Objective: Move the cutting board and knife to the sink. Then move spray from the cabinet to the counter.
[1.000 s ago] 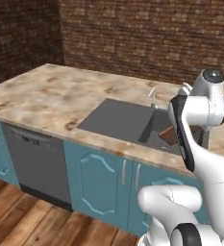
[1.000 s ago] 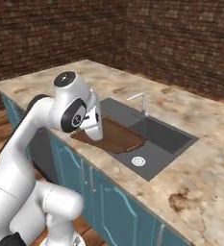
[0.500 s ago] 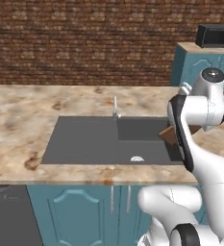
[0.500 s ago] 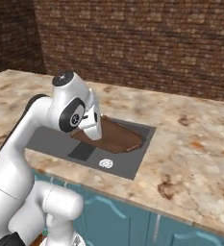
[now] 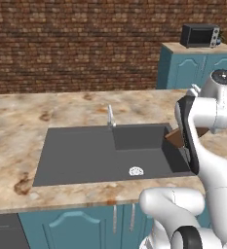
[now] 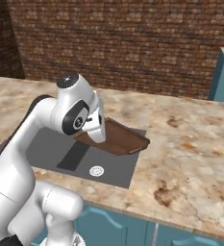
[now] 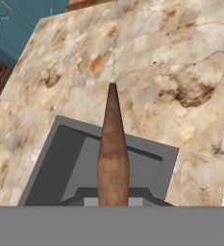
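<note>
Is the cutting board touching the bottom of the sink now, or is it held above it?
Apart. In the right base view the cutting board hangs tilted above the sink, with the dark basin floor visible below its lower edge. The board sticks out from behind the arm's wrist.

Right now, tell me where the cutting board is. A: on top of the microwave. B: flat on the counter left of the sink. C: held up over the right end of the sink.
C: the cutting board hangs tilted above the sink at its right end, beside the arm.
</note>
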You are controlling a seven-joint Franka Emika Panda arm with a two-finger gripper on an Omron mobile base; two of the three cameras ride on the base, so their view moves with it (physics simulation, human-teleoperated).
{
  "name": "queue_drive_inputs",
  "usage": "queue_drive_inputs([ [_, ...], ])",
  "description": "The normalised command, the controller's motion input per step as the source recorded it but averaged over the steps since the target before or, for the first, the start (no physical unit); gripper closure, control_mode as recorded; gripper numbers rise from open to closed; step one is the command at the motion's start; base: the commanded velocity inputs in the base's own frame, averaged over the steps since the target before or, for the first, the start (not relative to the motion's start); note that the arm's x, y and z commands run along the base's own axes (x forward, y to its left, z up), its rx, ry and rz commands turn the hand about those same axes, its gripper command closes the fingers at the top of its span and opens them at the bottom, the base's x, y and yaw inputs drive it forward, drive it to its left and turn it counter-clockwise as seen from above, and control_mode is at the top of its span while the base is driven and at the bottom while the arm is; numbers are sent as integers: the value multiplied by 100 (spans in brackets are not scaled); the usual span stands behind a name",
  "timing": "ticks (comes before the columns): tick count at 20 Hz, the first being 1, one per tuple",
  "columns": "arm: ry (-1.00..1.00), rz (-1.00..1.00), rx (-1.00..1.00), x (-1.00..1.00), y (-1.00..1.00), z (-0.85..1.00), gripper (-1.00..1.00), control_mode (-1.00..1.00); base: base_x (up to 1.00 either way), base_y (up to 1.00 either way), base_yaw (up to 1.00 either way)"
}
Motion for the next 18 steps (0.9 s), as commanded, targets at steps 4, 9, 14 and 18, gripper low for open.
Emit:
queue_drive_inputs([
  [4,0,0,0,0,0,0,100,100,0,0,0],
  [9,0,0,0,0,0,0,100,100,0,0,0],
  [14,0,11,0,14,17,0,100,-100,0,0,0],
  [18,-1,51,0,45,25,-4,100,-100,0,0,0],
])
